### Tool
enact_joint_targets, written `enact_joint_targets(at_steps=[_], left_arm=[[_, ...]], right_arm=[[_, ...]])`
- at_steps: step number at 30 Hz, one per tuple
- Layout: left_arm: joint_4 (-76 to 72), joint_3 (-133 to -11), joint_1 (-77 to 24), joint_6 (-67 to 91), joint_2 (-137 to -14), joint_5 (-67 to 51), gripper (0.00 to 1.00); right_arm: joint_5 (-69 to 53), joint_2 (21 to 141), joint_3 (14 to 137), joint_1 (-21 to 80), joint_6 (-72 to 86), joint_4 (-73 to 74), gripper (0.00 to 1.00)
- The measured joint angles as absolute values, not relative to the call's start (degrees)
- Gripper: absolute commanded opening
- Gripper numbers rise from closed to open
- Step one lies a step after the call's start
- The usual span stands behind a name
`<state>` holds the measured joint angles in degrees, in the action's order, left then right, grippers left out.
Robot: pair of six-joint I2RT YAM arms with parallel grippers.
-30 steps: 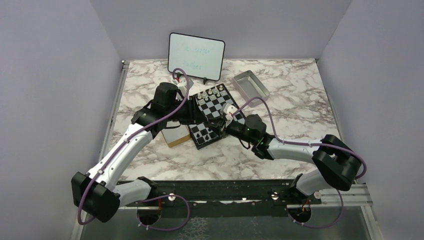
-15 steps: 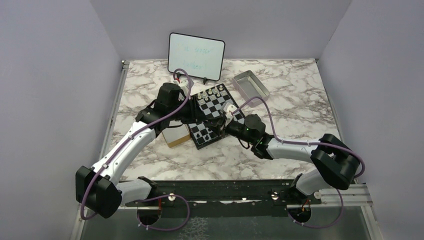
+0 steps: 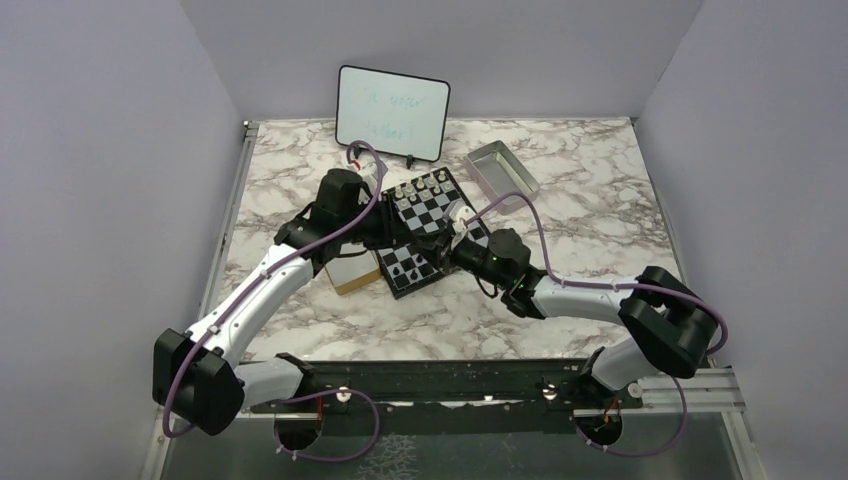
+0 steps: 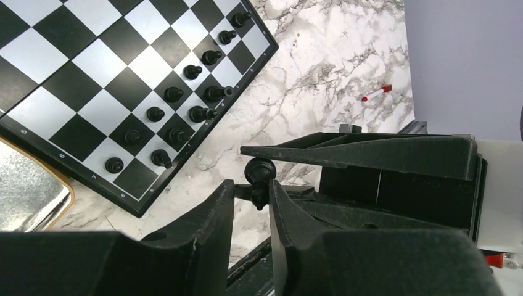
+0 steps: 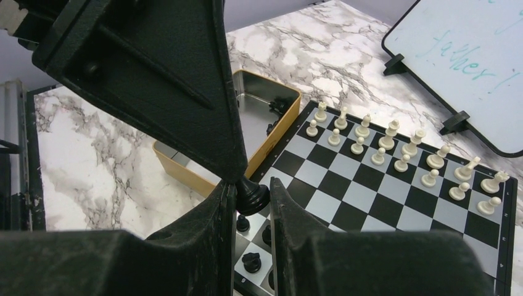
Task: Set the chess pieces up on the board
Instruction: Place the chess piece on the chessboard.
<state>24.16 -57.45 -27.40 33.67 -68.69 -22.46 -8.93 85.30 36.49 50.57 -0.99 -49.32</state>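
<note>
Above the near left part of the board [image 3: 432, 212] my two grippers meet tip to tip. A black chess piece [image 5: 251, 196] lies sideways between them. My right gripper [image 5: 253, 185] is shut on its wide base. My left gripper [image 4: 251, 185] stands narrowly open around the piece's thin end [image 4: 259, 185], which touches one finger and leaves a gap at the other. Several black pieces [image 4: 185, 105] stand in two rows along the board's near edge. Pale pieces [image 5: 395, 139] fill the far two rows. In the top view the grippers' meeting point [image 3: 435, 235] hides the piece.
A tan box [image 3: 350, 272] with a metal lining sits against the board's left side, with dark pieces inside [image 5: 277, 108]. A grey metal tray [image 3: 502, 170] lies at the back right. A whiteboard [image 3: 392, 112] stands behind the board. A red pen [image 4: 376, 94] lies on the marble.
My left arm has shifted slightly toward the board and its jaws have narrowed a little around the piece. The right arm has stayed where it was.
</note>
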Motion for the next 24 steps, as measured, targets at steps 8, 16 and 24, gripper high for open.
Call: enact_joint_targets(at_steps=[8, 16, 24], left_arm=[[23.57, -56.80, -27.40, 33.74, -68.69, -22.68, 0.17], [23.53, -56.80, -27.40, 33.47, -68.75, -22.74, 0.09], [26.72, -60.29, -27.40, 31.09, -70.41, -21.93, 0.07]], right_arm=[[-8.16, 85.82, 36.49, 50.57, -0.84, -49.45, 0.04], [-8.16, 85.93, 36.49, 50.57, -0.27, -49.39, 0.38], [-4.34, 82.02, 36.49, 50.57, 4.16, -44.05, 0.65]])
